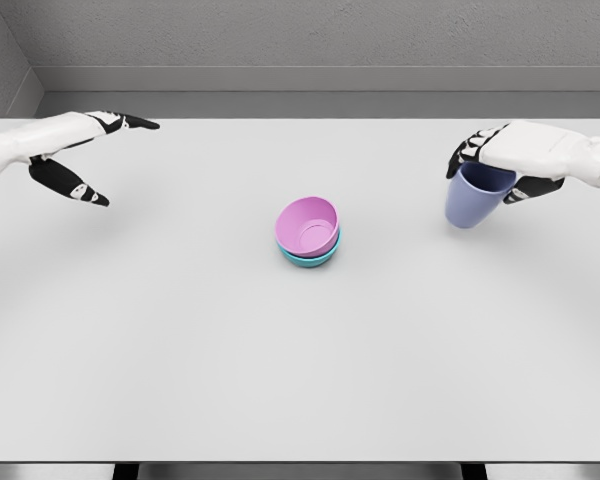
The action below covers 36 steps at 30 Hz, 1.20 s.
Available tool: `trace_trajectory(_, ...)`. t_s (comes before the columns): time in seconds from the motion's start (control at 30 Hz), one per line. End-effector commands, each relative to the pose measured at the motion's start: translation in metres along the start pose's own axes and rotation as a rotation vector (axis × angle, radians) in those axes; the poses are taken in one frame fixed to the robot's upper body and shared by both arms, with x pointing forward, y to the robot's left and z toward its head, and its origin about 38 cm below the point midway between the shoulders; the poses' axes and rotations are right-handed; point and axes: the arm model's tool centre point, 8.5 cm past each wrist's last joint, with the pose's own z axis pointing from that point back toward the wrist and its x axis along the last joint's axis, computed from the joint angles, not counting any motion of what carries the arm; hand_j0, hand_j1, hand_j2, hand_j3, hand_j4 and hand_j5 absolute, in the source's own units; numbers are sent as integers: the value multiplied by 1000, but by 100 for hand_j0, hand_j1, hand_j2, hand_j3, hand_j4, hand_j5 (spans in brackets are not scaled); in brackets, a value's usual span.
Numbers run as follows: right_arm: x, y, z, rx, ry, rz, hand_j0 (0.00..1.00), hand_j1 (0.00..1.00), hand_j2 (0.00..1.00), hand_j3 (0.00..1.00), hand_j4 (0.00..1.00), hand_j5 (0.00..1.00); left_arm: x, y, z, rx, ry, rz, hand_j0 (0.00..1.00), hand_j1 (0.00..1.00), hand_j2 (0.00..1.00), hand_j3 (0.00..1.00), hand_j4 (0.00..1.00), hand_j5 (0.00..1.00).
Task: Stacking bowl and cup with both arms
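White and bare near you, the surface (180, 380) runs back to a grey wall, and the first things you meet on it are the two bowls at its middle: a pink bowl (307, 222) nested, slightly tilted, in a teal bowl (310, 257) of which only the lower rim shows. Both look like thin, stiff, light plastic, so expect them to skid on the smooth top if you nudge them sideways.

Farther back on your right, the right hand (515, 160) is clamped on the blue cup (472, 196), fingers wrapped over its rim and upper wall, the cup hanging tilted and, by my reading, clear of the surface. It looks rigid, light and slick; the grip sits high, so it could swing or slip if you move fast. Lower it mouth-up into the pink bowl.

On your left, at about the same depth, the left hand (75, 150) hovers with fingers spread, holding nothing, well apart from the bowls.
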Motion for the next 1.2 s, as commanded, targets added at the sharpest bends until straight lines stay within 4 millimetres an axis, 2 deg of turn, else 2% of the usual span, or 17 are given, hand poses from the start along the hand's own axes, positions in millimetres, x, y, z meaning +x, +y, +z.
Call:
trace_trajectory(0.0,1,-2,0,-7,-3,-1,61,61,61,61,61,61,0,0,1,4,1,7,100,100,100,100,100,100)
trace_trajectory(0.1,14,-14,1,-35,-30,36,61,61,61,61,61,61,-1,1,1,6,3,8,100,100,100,100,100,100)
trace_trajectory(0.27,20,-17,-1,-42,-45,47,61,61,61,61,61,61,-2,0,1,4,5,9,100,100,100,100,100,100)
trace_trajectory(0.33,30,-23,-2,-54,-69,72,61,61,61,61,61,61,-2,1,2,7,4,10,100,100,100,100,100,100)
trace_trajectory(0.5,37,-29,-3,-69,-84,87,61,61,61,61,61,61,-2,1,2,7,4,10,100,100,100,100,100,100)
trace_trajectory(0.87,67,-49,-2,-114,-153,166,61,61,61,61,61,61,-1,2,3,13,2,10,100,100,100,100,100,100)
trace_trajectory(1.17,75,-55,-2,-126,-171,189,61,61,61,61,61,61,-2,2,3,14,4,12,100,100,100,100,100,100)
